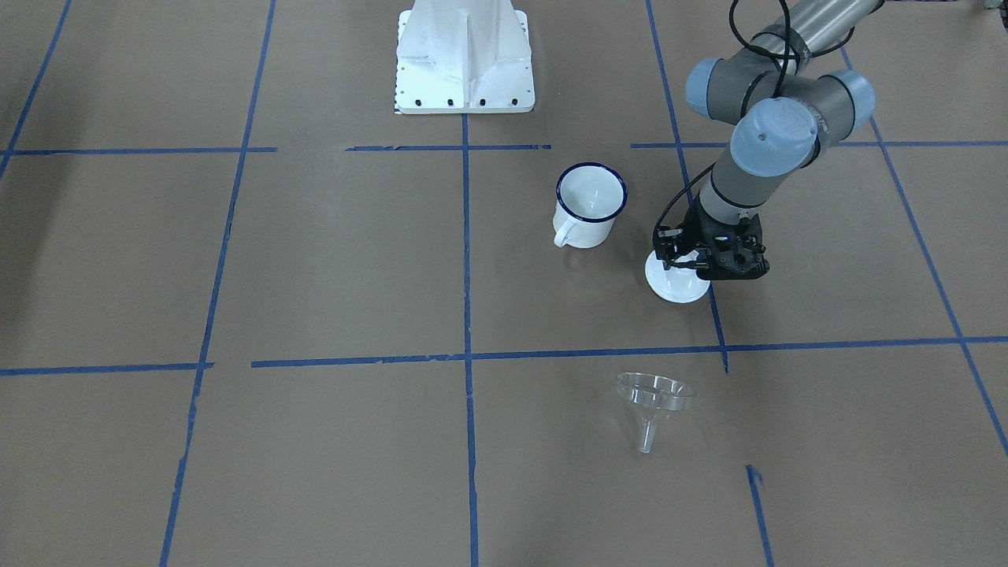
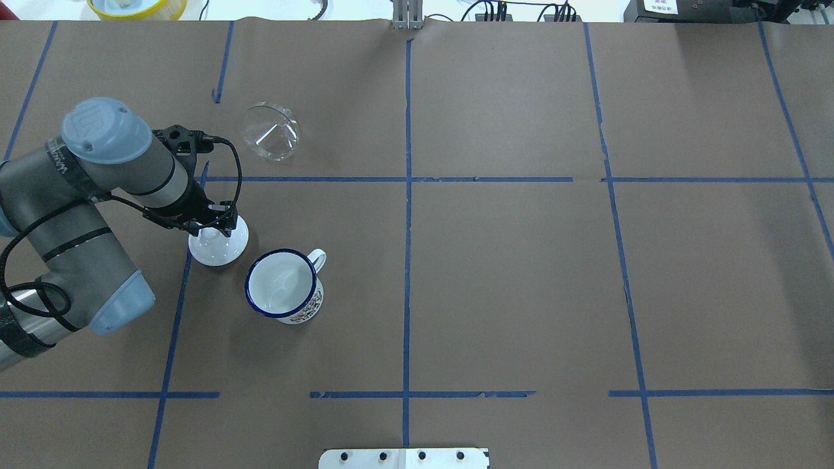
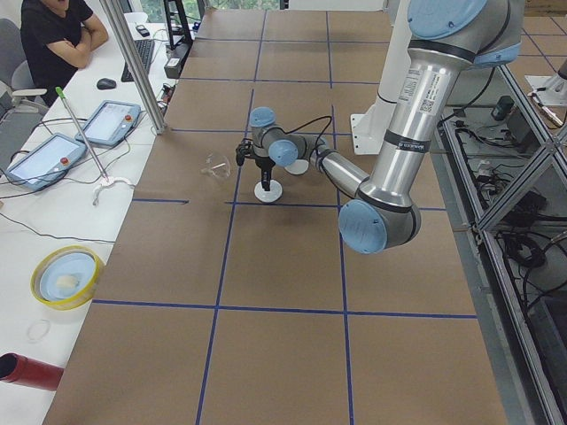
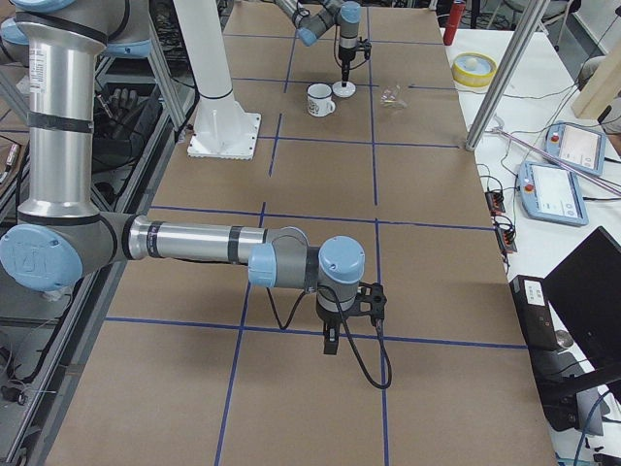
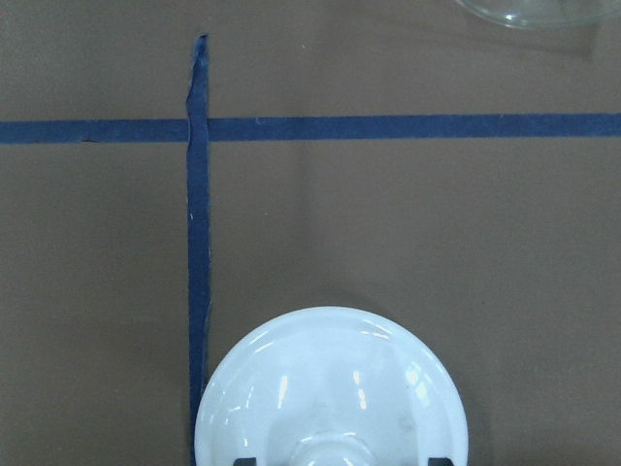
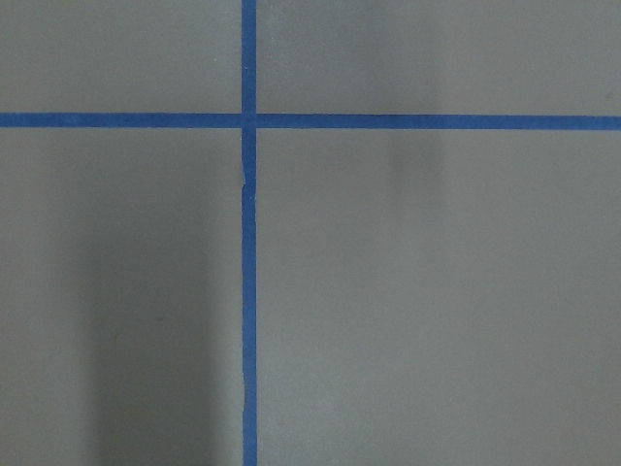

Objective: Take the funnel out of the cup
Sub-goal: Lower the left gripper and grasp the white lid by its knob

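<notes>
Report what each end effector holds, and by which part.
Nothing, it seems. The left end effector straddles the white lid's knob, fingers clear of it; the right end effector hangs above the table with nothing visible in it.

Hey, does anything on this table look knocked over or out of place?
Only the funnel: it lies tipped on its side on the table, well apart from the cup, which stands upright and empty. The white lid sits flat beside the cup, under the left gripper. Nothing spilled or broken shows.
</notes>
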Robot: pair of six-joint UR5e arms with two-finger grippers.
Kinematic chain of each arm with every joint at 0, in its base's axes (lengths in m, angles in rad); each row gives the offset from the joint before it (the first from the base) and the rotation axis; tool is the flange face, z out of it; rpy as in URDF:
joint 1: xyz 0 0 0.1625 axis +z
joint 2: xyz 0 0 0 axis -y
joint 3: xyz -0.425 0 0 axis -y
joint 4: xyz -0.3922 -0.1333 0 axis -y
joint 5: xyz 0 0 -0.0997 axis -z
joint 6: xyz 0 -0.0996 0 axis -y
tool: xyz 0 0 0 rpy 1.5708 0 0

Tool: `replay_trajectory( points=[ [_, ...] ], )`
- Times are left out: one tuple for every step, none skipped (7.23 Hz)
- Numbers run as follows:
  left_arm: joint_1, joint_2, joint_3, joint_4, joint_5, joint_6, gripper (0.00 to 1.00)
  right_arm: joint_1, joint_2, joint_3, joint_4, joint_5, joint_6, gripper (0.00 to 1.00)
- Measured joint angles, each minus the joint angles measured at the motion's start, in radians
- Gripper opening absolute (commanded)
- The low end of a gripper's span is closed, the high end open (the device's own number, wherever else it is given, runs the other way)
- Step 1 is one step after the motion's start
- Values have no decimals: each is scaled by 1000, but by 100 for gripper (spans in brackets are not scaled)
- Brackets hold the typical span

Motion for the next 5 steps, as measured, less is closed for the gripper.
replay_trajectory(
  points=[
    [0, 0, 0, 1, 0, 1, 48, 0, 0, 0, 0, 0, 0, 100],
    [0, -1, 0, 1, 0, 2, 38, 0, 0, 0, 0, 0, 0, 100],
    [0, -1, -1, 0, 0, 3, 21, 0, 0, 0, 0, 0, 0, 100],
    [0, -1, -4, 0, 1, 3, 4, 0, 0, 0, 0, 0, 0, 100],
    [0, 0, -10, 2, 0, 3, 0, 0, 0, 0, 0, 0, 0, 100]
  ],
)
